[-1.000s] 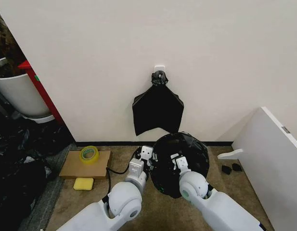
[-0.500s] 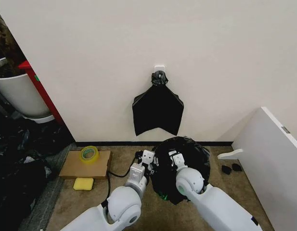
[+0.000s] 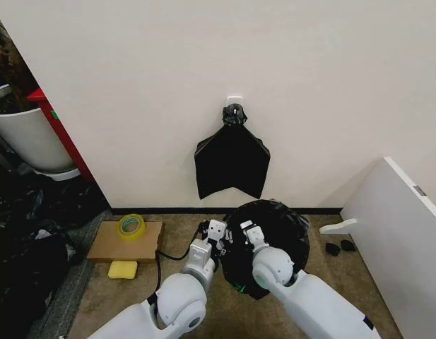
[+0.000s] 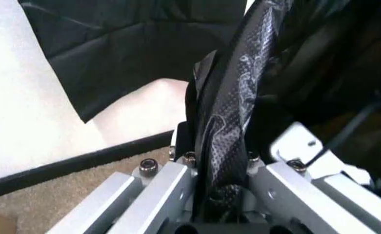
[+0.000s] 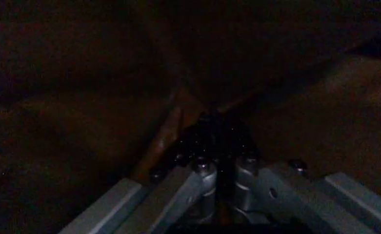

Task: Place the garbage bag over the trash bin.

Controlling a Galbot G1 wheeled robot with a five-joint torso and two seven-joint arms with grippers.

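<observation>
Only the left end effector pinches the garbage bag (image 3: 274, 219); thin, slippery film seems best gripped at its bunched rim.

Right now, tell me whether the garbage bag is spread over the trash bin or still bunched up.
Spread: the garbage bag covers the whole bin top, hiding its white rim. The left gripper is shut on the bag's edge; the right gripper is over the bag.
</observation>
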